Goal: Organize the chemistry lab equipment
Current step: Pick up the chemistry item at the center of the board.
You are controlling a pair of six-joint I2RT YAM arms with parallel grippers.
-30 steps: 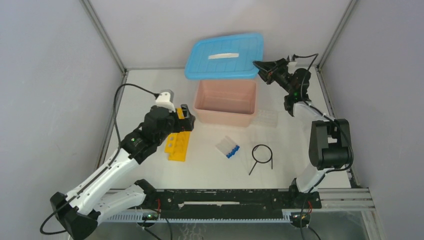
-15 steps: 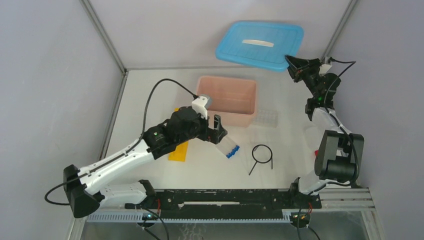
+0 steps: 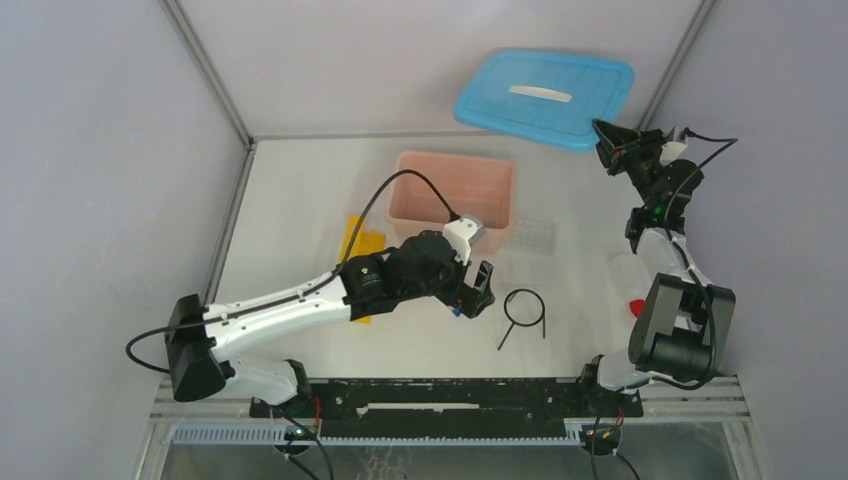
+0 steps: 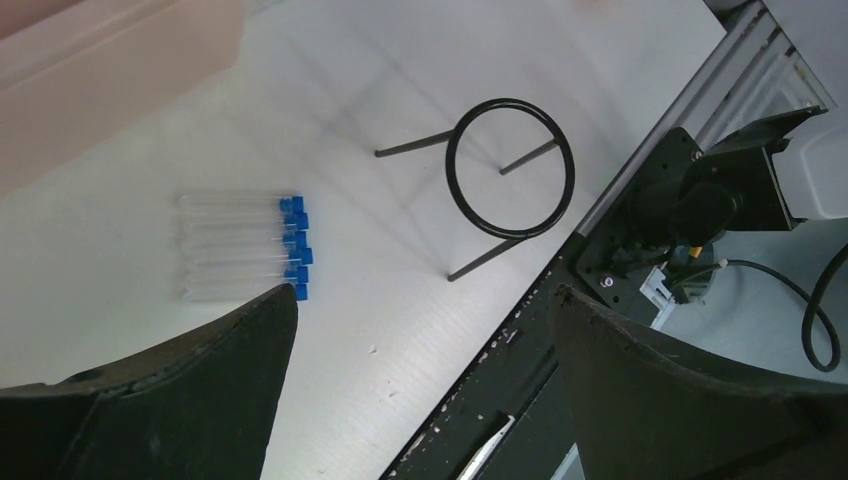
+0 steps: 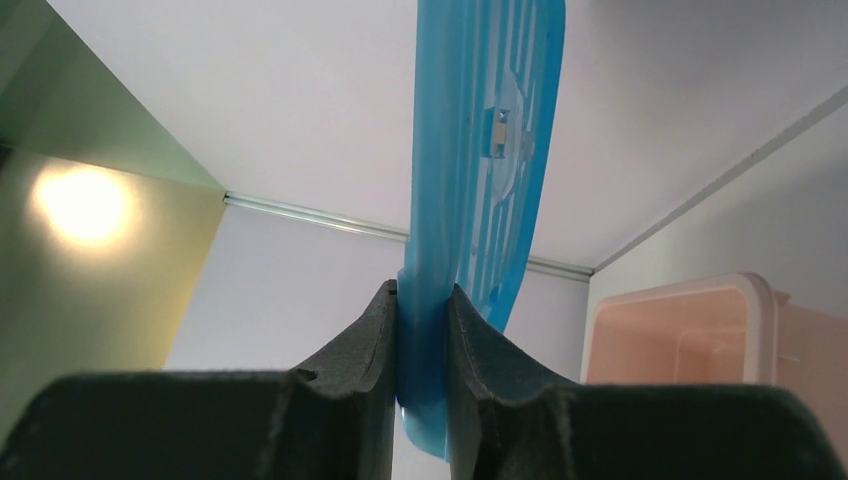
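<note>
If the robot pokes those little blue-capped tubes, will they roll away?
Probably yes: the tubes are round and lie on their sides on the smooth table, so a sideways nudge could roll them. They look thin and clear, likely light, maybe breakable.

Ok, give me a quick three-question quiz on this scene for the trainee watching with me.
1. True or false: the right gripper is shut on the blue lid.
2. Which lies nearest the open left gripper? A) yellow rack B) blue-capped tubes C) clear tray
3. Fill in: the pink bin has no ___ on it.
Key: 1 true; 2 B; 3 lid.
</note>
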